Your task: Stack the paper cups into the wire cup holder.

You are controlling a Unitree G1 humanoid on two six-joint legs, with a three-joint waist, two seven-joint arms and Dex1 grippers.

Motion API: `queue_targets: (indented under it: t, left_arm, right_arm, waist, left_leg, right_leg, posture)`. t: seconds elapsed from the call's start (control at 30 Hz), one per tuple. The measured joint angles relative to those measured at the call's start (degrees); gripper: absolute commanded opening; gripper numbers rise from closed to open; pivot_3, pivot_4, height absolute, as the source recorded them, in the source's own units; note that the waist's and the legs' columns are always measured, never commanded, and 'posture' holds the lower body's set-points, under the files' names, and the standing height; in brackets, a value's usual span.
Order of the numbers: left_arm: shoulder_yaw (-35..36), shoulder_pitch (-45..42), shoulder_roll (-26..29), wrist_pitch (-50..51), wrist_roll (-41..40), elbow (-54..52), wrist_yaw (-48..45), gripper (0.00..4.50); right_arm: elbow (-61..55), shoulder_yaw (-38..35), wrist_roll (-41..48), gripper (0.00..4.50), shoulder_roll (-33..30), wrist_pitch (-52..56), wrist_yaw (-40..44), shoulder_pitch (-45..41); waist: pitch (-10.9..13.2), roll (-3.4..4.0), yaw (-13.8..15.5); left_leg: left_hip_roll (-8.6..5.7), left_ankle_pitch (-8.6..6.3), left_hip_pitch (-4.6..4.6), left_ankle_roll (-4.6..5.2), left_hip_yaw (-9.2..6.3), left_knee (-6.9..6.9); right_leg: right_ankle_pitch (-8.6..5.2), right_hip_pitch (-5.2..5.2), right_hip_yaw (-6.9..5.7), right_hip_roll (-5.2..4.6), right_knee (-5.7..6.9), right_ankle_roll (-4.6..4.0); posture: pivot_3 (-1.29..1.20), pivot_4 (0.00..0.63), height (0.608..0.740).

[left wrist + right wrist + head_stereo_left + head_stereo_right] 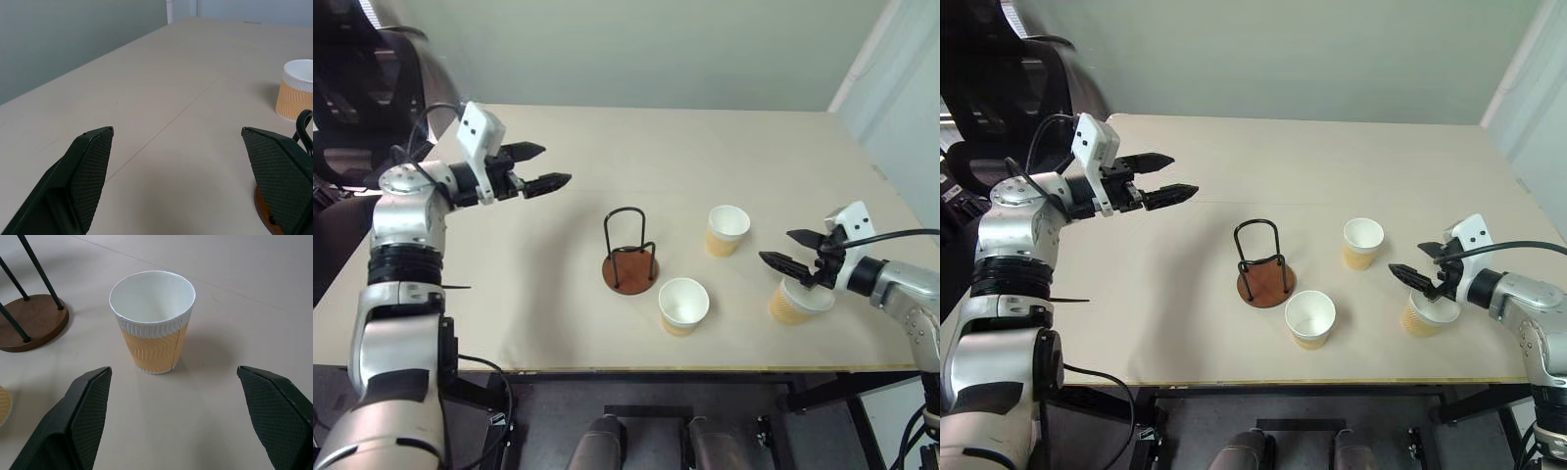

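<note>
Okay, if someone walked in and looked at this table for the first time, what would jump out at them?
Three paper cups stand upright on the table: one behind, one at the front edge, one under the open right gripper. Just left of them stands the empty wire cup holder. The left gripper hovers open, off to the far left.

Three paper cups (727, 230) beside wire cup holder (630, 252)

Pale beige table (724, 157) before a plain grey-green wall (636, 49), black chair (352, 88) at the far-left corner.
</note>
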Motion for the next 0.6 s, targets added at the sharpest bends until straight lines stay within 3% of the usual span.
queue_targets:
  t: [0.6]
  left_arm:
    - [-1.27,-1.27,-3.77,-0.65,0.23,2.04,-3.34,4.48]
  right_arm:
    - [-2.54,-0.44,1.63,4.17,-3.96,2.63,1.93,0.37]
  waist:
    - [0.0,0.0,0.23]
  left_leg:
    - [0.0,0.0,-0.03,0.0,0.0,0.0]
  right_leg:
    - [0.01,0.0,-0.01,0.0,-0.02,0.02]
  posture:
    - [0.0,0.15,0.74]
